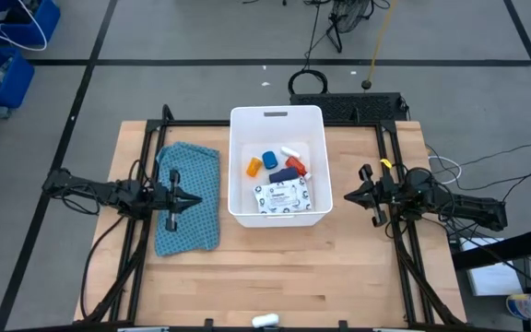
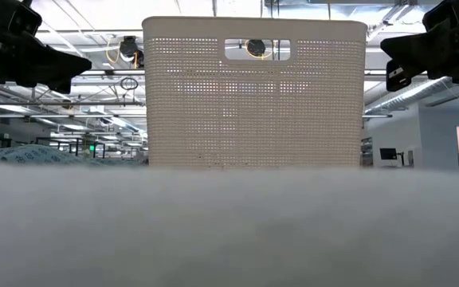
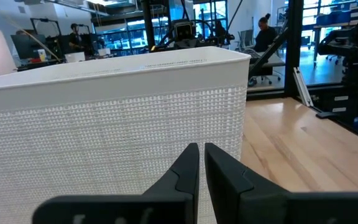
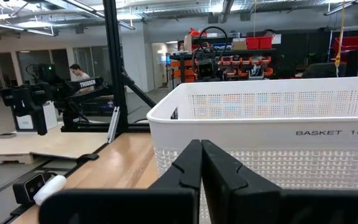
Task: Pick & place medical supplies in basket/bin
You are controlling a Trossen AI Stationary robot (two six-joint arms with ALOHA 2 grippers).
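Observation:
The white rectangular basket (image 1: 277, 166) stands at the table's middle, its handle slot on the far short side. Inside lie the flat white printed packet (image 1: 280, 196), the orange pill bottle (image 1: 253, 167), a blue piece (image 1: 270, 160), the red small bottle (image 1: 295, 165) and a small white tube (image 1: 290, 151). My left gripper (image 1: 194, 196) hovers above the teal cloth, left of the basket, shut and empty; its wrist view shows the fingers (image 3: 202, 163) together facing the basket wall (image 3: 104, 124). My right gripper (image 1: 348, 196) hovers right of the basket, shut and empty (image 4: 201, 158).
A teal patterned cloth (image 1: 188, 198) lies flat on the table left of the basket. A small white object (image 1: 265, 320) sits at the table's near edge. Bare wood (image 1: 275, 267) stretches in front of the basket. Black frame rails (image 1: 146, 231) run along both table sides.

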